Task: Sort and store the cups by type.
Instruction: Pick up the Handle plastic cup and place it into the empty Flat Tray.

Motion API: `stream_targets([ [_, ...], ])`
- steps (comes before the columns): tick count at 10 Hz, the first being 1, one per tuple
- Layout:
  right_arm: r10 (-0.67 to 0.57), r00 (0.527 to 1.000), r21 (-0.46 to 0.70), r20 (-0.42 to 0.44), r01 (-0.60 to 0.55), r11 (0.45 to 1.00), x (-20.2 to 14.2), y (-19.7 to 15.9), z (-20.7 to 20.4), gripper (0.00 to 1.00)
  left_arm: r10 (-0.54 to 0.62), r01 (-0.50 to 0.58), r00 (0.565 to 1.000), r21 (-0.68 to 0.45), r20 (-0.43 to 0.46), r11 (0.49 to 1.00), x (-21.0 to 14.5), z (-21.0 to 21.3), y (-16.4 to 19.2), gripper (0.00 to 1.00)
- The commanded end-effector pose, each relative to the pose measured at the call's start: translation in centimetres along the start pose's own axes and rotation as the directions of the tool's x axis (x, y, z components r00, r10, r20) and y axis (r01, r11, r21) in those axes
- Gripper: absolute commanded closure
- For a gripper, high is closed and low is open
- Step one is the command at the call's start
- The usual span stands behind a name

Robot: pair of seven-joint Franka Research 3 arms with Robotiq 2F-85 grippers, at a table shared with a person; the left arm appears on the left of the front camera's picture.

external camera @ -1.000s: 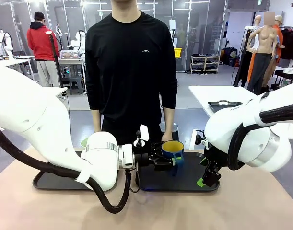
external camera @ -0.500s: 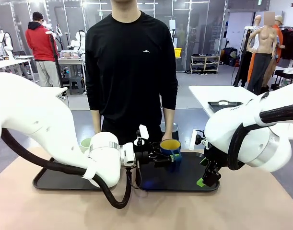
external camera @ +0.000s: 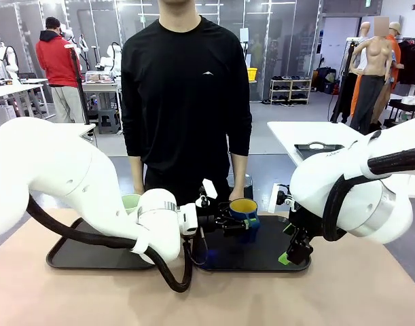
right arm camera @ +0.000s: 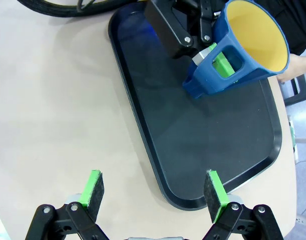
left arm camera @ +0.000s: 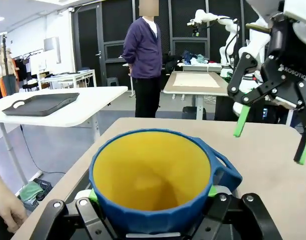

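Step in hand: placing. The left hand (external camera: 242, 225) pinches the blue mug (external camera: 244, 212), holding it clear above the right-hand tray (right arm camera: 253, 150). The right hand (right arm camera: 151, 189) waits beside that tray, fingers spread. Next: lower the mug onto the tray, then release.

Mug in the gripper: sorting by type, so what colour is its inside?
Yellow inside the blue mug, clearest in the left wrist view.

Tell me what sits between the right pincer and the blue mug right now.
Only bare dark tray, seen in the right wrist view. The open right pincer hangs over the tray's near rim, apart from the blue mug held in the left pincer.
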State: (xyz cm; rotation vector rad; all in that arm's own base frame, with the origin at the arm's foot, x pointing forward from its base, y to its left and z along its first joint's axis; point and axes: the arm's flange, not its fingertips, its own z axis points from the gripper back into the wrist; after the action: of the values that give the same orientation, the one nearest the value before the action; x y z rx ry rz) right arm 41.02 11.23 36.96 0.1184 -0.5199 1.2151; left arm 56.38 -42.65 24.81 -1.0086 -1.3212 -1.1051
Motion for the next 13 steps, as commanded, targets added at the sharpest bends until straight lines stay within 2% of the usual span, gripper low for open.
stream_targets([
  [1, 0.006, 1.000, -0.010, 0.021, -0.005, 1.000, -0.1, 0.0, -0.3, 0.00, 0.014, -0.014, 1.000, 0.043, -0.018, 0.999, -0.7, -0.9, 0.7, 0.22],
  [6, 0.006, 1.000, -0.010, 0.021, -0.005, 1.000, -0.1, 0.0, -0.3, 0.00, 0.037, -0.036, 0.999, 0.031, -0.021, 0.999, -2.8, -0.6, 2.0, 0.22],
  [12, 0.006, 1.000, -0.010, 0.021, -0.005, 1.000, -0.1, 0.0, -0.3, 0.00, 0.056, -0.055, 0.998, 0.028, -0.038, 0.998, -3.6, -0.1, 2.2, 0.22],
  [13, 0.006, 1.000, -0.010, 0.021, -0.005, 1.000, -0.1, 0.0, -0.3, 0.00, 0.067, -0.065, 0.996, 0.030, -0.052, 0.997, -3.6, 0.2, 2.1, 0.11],
])
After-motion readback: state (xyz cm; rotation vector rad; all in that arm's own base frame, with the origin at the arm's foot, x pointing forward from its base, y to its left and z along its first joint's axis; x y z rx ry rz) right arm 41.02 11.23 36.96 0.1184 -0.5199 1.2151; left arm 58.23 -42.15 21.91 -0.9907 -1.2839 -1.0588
